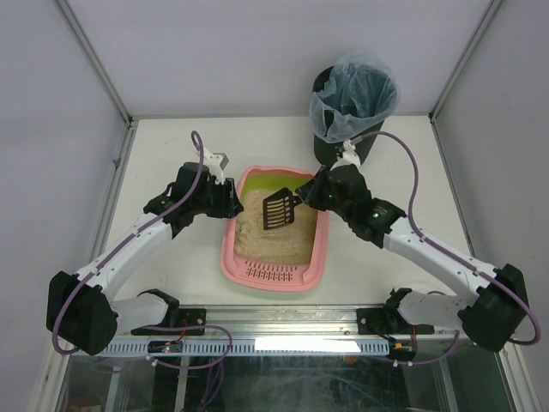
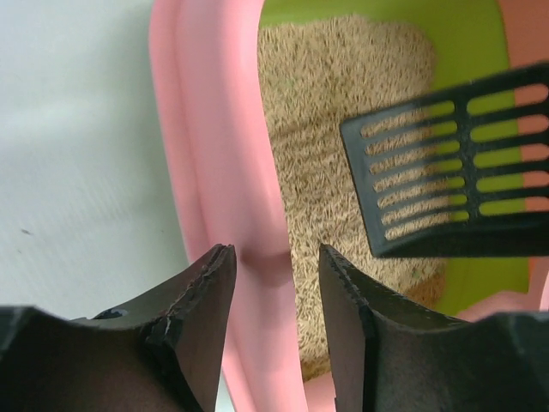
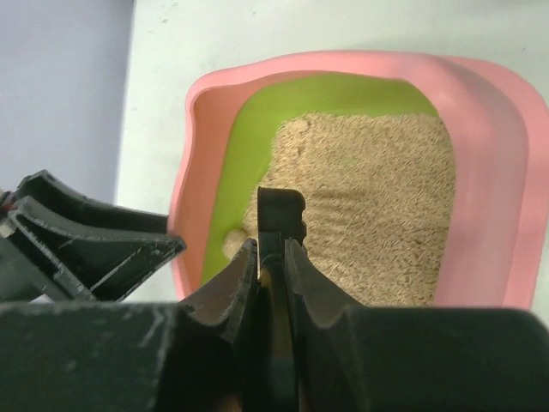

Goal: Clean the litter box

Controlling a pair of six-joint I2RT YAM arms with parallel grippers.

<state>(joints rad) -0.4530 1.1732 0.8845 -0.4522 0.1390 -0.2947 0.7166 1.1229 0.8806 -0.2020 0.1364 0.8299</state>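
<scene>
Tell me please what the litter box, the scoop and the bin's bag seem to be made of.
Litter box: pink moulded plastic, it seems, smooth with a soft sheen.
Scoop: probably rigid black plastic, matte, with cleanly moulded slots.
Bag: thin bluish plastic film, translucent and crinkled.

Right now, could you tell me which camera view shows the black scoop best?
Left wrist: the scoop is large, its slots distinct. Top external shows it nearly whole but small; right wrist shows only its handle edge in the right gripper.
</scene>
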